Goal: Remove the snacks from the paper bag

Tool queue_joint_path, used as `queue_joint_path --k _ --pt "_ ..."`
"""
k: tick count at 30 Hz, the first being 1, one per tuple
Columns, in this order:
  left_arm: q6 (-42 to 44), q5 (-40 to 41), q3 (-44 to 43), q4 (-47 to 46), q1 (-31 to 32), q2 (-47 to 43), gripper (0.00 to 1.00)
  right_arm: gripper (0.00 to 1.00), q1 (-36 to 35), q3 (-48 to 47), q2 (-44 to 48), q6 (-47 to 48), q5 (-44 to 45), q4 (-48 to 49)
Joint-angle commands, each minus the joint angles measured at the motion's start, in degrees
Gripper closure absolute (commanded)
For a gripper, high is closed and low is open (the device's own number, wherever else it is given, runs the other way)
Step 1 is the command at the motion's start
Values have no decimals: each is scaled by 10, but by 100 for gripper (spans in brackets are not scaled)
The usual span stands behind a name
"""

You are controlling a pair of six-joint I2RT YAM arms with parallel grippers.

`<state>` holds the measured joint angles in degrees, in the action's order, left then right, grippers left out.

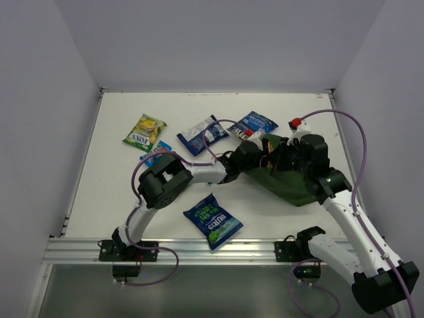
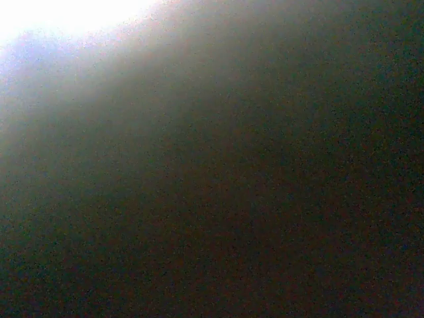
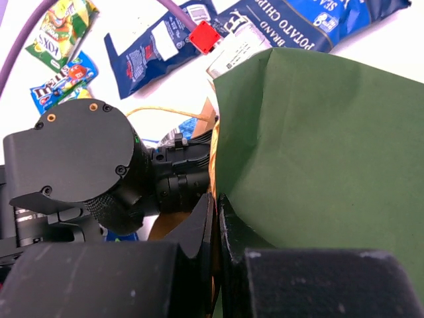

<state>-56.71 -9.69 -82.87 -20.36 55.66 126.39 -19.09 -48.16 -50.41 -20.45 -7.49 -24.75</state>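
The dark green paper bag [image 1: 291,187] [image 3: 318,152] lies on its side at the right of the table, mouth facing left. My right gripper [image 1: 278,158] [image 3: 217,205] is shut on the bag's upper rim, with brown kraft paper showing between the pads. My left arm's wrist [image 1: 246,156] [image 3: 86,165] reaches into the mouth, and its fingers are hidden inside; the left wrist view is almost black. Snacks lie outside the bag: a yellow-green packet [image 1: 144,132] [image 3: 63,30], a small blue one [image 1: 156,152] [image 3: 63,79], a dark blue packet [image 1: 205,134] [image 3: 149,50], a blue crisp bag [image 1: 255,122] [image 3: 298,20], and a blue-green bag [image 1: 213,223].
White walls close in the table on the left, back and right. An aluminium rail [image 1: 199,250] carrying both arm bases runs along the near edge. Purple cables [image 1: 358,152] loop over the right arm and beside the left arm.
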Motion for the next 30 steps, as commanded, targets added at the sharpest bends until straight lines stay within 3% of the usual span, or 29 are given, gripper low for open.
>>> queue_joint_path --k 1,3,4,6,7,9,19,30 --pt "-17 -8 17 -57 15 11 47 100 -16 -25 14 -25 -92 59" --pt "-6 -1 22 -55 15 6 54 100 -15 -23 15 -20 -81 55" --pt "-2 2 24 -54 15 4 65 100 -15 -22 15 -14 -77 53" --pt "9 7 36 -54 14 -11 78 100 -15 -18 17 -5 -60 45" --pt "12 9 40 -54 13 -18 91 100 -15 -16 18 -1 -49 41" --pt "26 17 51 -49 9 -46 100 100 -14 -7 22 10 -8 31" --pt "115 36 54 80 -1 -164 100 100 -5 2 19 53 178 -29" --pt "165 64 62 201 -4 -283 100 100 5 -12 6 84 256 -58"
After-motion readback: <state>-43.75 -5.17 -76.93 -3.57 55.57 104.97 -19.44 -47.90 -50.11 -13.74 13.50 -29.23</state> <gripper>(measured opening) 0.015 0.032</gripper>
